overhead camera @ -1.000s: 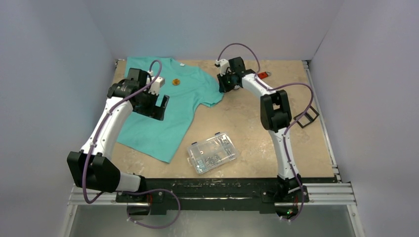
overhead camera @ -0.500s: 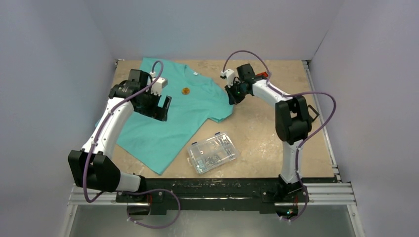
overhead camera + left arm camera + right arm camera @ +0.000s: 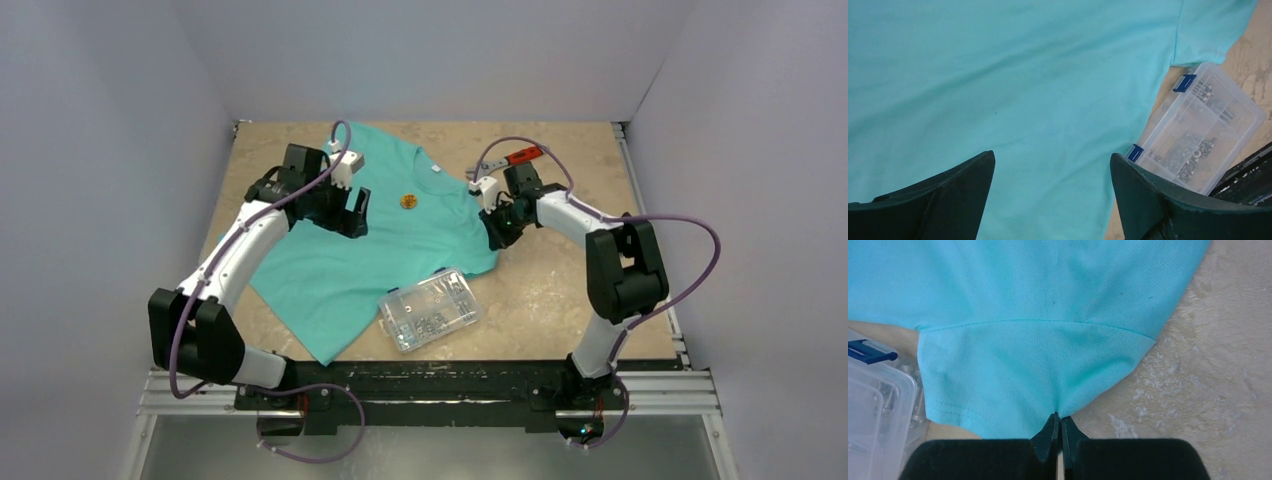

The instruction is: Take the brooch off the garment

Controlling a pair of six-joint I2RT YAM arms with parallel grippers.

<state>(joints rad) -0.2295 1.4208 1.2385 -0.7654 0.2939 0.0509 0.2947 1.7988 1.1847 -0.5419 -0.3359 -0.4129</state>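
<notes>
The teal-green T-shirt (image 3: 370,250) lies spread across the middle of the table. The tiny round orange brooch (image 3: 408,201) sits on its chest, below the white neck label (image 3: 436,169). My left gripper (image 3: 352,215) is open and empty, hovering over the shirt just left of the brooch; its view shows plain fabric (image 3: 1013,85) between the wide-apart fingers (image 3: 1148,200). My right gripper (image 3: 493,233) is shut on the edge of the shirt's right sleeve (image 3: 1038,375), pinching the hem between its fingertips (image 3: 1051,432). The brooch shows in neither wrist view.
A clear plastic parts box (image 3: 430,309) with blue clips lies at the shirt's lower right edge; it also shows in the left wrist view (image 3: 1203,130) and right wrist view (image 3: 873,400). A red-handled tool (image 3: 522,156) lies at the back right.
The right gripper has dragged the sleeve right and toward the near edge, sliding the whole shirt and brooch with it. The left gripper has moved right above the shirt.
</notes>
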